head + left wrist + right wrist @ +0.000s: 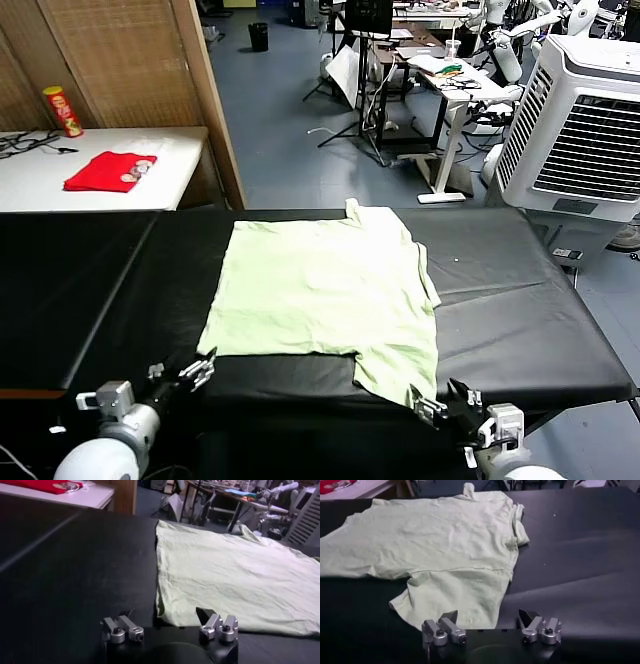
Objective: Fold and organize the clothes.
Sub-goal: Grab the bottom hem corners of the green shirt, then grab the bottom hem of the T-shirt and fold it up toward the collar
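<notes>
Both pincers are hovering at the near edge of the black tabletop (pixel 520 300), each with its fingers spread apart and gripping nothing. Left pincer (pixel 197 372) is sitting just beside the near left corner of the pale green T-shirt (pixel 325 295), not touching it, its fingers standing wide. Right pincer (pixel 432 408) is sitting at the near right sleeve, its fingers partly apart just short of the sleeve's edge; I cannot tell whether they are touching the cloth. T-shirt is lying flat in the middle of the tabletop, one sleeve pointing near and right, the other poking out at the far edge. Nothing is lying between the pincers and the shirt. Beyond, on the far left, a white table (pixel 30 180) is carrying a folded red garment (pixel 110 171) and a red snack can (pixel 63 110). On the far right a white cooling unit (pixel 585 125) is standing on the floor.
</notes>
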Motion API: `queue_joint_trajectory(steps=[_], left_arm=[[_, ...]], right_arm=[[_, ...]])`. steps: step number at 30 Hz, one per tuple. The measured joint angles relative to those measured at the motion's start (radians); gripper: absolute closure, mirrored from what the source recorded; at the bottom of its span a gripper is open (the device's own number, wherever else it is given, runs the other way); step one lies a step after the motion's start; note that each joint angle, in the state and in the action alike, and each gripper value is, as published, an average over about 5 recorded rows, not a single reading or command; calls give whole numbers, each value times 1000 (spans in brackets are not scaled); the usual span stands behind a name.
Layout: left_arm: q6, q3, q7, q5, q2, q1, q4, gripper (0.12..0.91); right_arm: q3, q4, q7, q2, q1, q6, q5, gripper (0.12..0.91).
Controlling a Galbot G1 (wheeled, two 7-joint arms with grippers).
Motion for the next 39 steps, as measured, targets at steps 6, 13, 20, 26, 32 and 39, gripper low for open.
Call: queue_joint_trajectory(steps=[6,13,20,26,32,39], left_arm=[[-8,8,-1,1,-3,-8,22,301],[-24,17,10,11,-5,-8,35,669],[-45,10,13,28,-18,23,1,904],[-85,-18,13,71,-29,117,-72,904],[-152,-34,16,56,-39,158,-118,904],[-209,3,20,111,-103,34,-67,904]], right_arm=[[-5,-12,7,8,-2,2,-12,725],[-10,-3,18,19,-15,11,-17,903],[8,52,44,28,-57,14,-18,904],[35,115,44,24,-91,44,-16,904],[45,69,-18,1,-23,193,-15,904],[3,-116,-41,-34,167,352,-42,904]])
